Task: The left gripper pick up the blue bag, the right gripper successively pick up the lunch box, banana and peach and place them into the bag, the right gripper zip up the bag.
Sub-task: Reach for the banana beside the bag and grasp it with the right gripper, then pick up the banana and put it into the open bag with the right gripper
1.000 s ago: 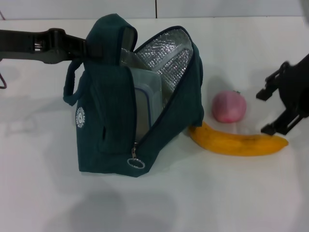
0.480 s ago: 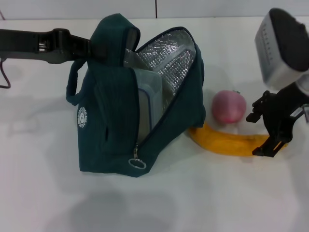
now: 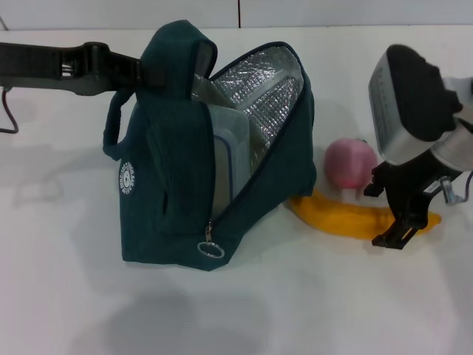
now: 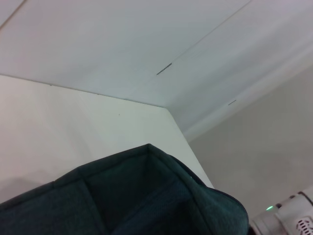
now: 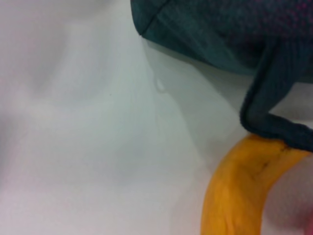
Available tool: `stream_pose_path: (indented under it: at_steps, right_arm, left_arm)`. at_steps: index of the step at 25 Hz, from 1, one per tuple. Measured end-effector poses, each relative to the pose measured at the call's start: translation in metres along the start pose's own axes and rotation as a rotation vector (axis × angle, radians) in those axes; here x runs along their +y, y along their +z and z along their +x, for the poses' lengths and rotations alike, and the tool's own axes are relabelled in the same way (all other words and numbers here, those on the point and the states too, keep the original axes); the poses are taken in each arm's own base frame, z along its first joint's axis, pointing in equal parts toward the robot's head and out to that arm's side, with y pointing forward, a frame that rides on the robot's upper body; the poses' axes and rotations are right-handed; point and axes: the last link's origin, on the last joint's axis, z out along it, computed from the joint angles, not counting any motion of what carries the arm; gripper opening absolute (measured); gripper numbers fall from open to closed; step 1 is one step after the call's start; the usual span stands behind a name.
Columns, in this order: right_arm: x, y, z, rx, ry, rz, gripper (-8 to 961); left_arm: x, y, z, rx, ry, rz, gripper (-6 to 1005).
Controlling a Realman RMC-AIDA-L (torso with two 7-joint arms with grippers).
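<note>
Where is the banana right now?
In the head view the banana lies on the white table, on the robot's right, just right of the blue bag and in front of the peach, with the right tool over its far end.

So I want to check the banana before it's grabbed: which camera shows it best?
The head view: the banana lies on the table between the blue bag and the right claw, most of its length visible. The right wrist view shows only one curved end, close up. The left wrist view shows none of it.
</note>
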Motion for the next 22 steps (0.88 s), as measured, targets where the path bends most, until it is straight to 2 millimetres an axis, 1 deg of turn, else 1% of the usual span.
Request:
stream_pose_path:
  at_steps: [3, 9, 15, 18, 21, 22]
  right_arm:
    - [0.0010, 0.0056, -0.0026, -0.002, -0.006, -0.010, 835]
    - [0.0003, 0.0079, -0.0042, -0.006, -0.005, -0.005, 834]
    - [0.0014, 0.0089, -0.0041, 0.006, 0.004, -0.010, 693]
    - [0.0028, 0.0082, -0.0035, 0.009, 0.006, -0.022, 572]
    - [0.0047, 0.0029, -0.0037, -0.001, 0.009, -0.040, 450]
    - [0.0055, -0.0001, -0.0034, -0.006, 0.013, -0.050, 441]
  left_arm:
    - [0.0000, -0.0001, 0.0002, 0.001, 0.001, 0.000, 36]
    - [-0.0003, -0.0003, 0.0000, 0.003, 0.004, 0.001, 36]
    - [-0.0004, -0.0003, -0.0001, 0.002, 0.008, 0.001, 36]
    - [-0.0005, -0.0004, -0.0004, 0.001, 0.008, 0.002, 36]
    - [-0.0016, -0.0020, -0.0016, 0.004, 0.004, 0.005, 36]
    - [-0.0017, -0.0022, -0.0018, 0.004, 0.004, 0.005, 36]
